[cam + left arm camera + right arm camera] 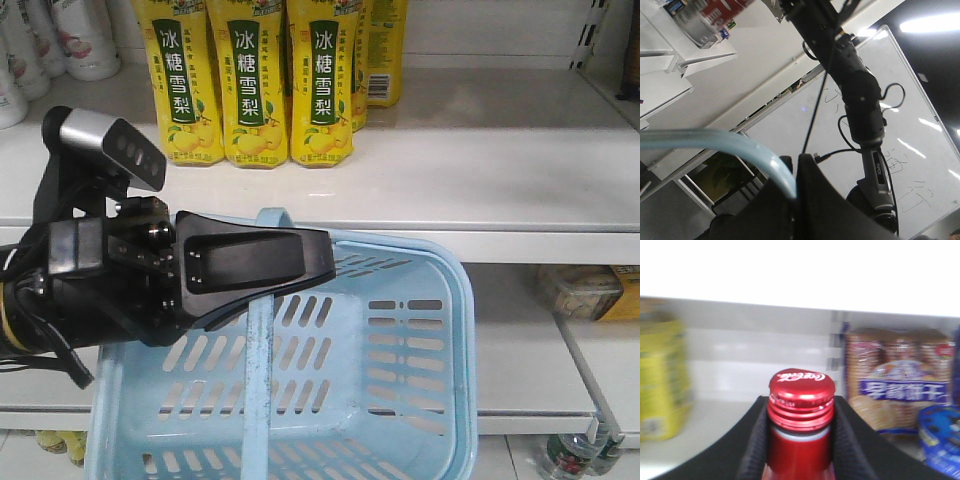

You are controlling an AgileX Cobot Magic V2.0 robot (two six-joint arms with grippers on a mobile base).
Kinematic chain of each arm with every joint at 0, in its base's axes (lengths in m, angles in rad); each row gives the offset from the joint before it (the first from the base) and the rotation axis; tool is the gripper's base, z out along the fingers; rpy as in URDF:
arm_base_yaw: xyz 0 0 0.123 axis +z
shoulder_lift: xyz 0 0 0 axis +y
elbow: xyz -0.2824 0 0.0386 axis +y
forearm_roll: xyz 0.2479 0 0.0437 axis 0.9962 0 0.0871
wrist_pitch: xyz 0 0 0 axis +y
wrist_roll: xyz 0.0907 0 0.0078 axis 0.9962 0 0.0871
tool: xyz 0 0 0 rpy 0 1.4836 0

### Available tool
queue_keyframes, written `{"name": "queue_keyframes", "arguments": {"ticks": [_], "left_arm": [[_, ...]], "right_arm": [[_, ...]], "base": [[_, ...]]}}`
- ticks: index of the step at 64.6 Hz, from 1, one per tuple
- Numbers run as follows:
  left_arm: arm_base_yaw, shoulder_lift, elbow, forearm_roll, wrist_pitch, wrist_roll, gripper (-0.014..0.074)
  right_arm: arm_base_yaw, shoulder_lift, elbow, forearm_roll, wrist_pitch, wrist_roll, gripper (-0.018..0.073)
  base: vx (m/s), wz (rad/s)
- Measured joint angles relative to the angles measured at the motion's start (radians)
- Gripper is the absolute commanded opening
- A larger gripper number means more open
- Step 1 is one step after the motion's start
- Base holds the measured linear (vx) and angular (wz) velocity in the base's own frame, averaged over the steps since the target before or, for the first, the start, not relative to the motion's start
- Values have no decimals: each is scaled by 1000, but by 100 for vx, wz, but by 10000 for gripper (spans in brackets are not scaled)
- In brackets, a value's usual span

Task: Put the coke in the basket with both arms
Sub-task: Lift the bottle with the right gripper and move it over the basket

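Closest to the lens in the right wrist view, logged one coke bottle [800, 450], red and upright, with one red cap [801, 389], at lower centre of the frame. Found the right gripper [801, 405] clenched on its neck, with one black pad [756, 445] pressed against each side just below the cap. Noted behind it, all blurred, one yellow pack [662, 380] at left, one biscuit pack [895, 380] at right and one blue pack [940, 440] at lower right, on a white shelf [720, 425]. Counted one light-blue basket [445, 290] across the lower half of the front view, with one handle [258, 400] raised over its middle. Found the left gripper [300, 280], centre left, clamped around that handle near its top. Checked the left wrist view: same handle curving in from the left edge into the black jaws at bottom centre. Counted three yellow drink bottles [247, 80] in a front row along the top of the front view, and at least two more behind them at right. Could not count the white bottles [75, 40], cropped at upper left.
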Motion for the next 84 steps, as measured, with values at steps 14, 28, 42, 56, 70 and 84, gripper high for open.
{"name": "queue_keyframes", "arguments": {"ticks": [14,28,42,56,70,84], "left_arm": [[0,0,0,0,0,0,-6],[0,0,0,1,0,0,-6],[0,0,0,1,0,0,-6],[0,0,0,1,0,0,-6],[0,0,0,1,4,0,-6],[0,0,0,3,10,0,-6]], "right_arm": [[241,-101,0,133,173,-81,-2],[498,-62,62,318,200,-210,-2],[618,21,227,349,94,-214,-2],[631,93,340,378,-39,-214,-2],[631,146,349,396,-76,-215,22],[634,157,349,402,-78,-215,183]], "base": [[0,0],[0,0],[0,0],[0,0],[0,0],[0,0]]}}
